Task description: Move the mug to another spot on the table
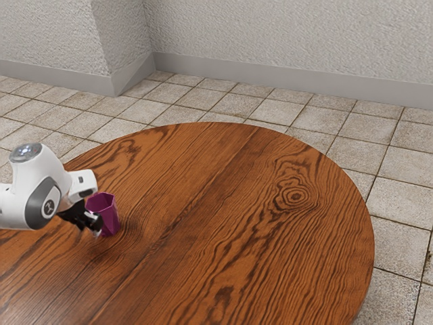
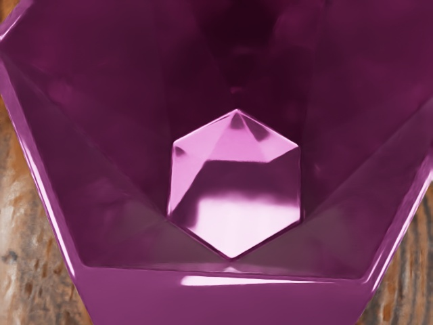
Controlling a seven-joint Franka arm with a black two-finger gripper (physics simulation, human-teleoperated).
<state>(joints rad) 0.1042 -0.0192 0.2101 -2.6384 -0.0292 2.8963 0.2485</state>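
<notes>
A purple faceted mug (image 1: 106,211) stands on the round wooden table (image 1: 230,223), near its edge at the exterior view's left. My gripper (image 1: 90,221) reaches down from the white hand at the left and is at the mug's near wall, with the black fingers in plain view. In the wrist view I look straight down into the mug (image 2: 233,183). Its shiny hexagonal bottom lies right under the hand, and its near wall is large at the lower edge.
Wood grain of the table (image 2: 20,223) shows on either side of the mug. The tabletop stretches wide toward the exterior view's right, with a dark knot (image 1: 295,197) in the grain. Tiled floor (image 1: 399,203) and grey walls surround the table.
</notes>
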